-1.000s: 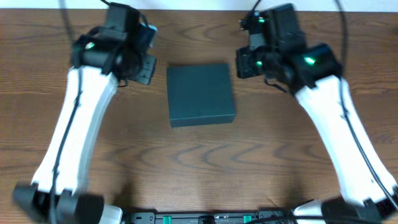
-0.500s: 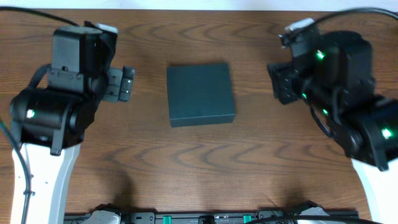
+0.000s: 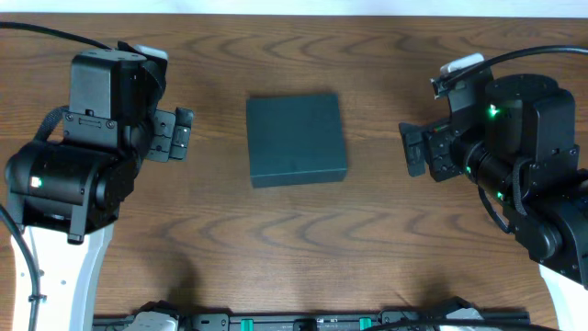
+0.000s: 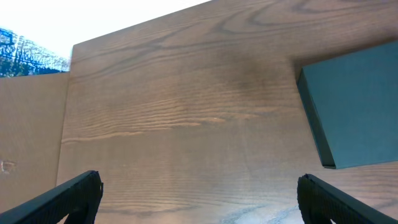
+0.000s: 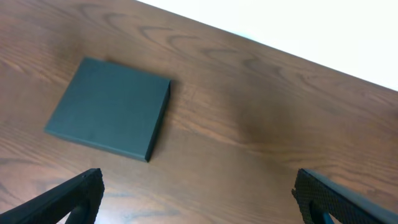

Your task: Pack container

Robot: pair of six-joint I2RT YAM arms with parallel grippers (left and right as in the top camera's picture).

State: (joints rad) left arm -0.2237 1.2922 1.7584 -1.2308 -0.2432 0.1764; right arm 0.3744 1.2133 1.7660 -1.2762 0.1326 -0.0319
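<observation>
The container (image 3: 296, 139) is a dark teal-green square box lying flat and closed in the middle of the brown wooden table (image 3: 294, 239). It shows at the right edge of the left wrist view as the container (image 4: 357, 106) and at upper left of the right wrist view as the container (image 5: 109, 107). My left gripper (image 3: 176, 134) hangs open to the left of the box, well apart from it, its jaws wide with only bare wood between them. My right gripper (image 3: 419, 151) hangs open to the right of the box, also apart from it and holding nothing.
The table's far edge (image 4: 143, 25) meets a bright white background, with a tan surface (image 4: 31, 130) and a blue patch beyond the table's side. Black equipment (image 3: 303, 322) runs along the near edge between the arm bases.
Both arms have pulled back from beside the box toward the near side and outward. The left gripper has gone from partly open, and the right from shut, to wide open. The box has not moved.
</observation>
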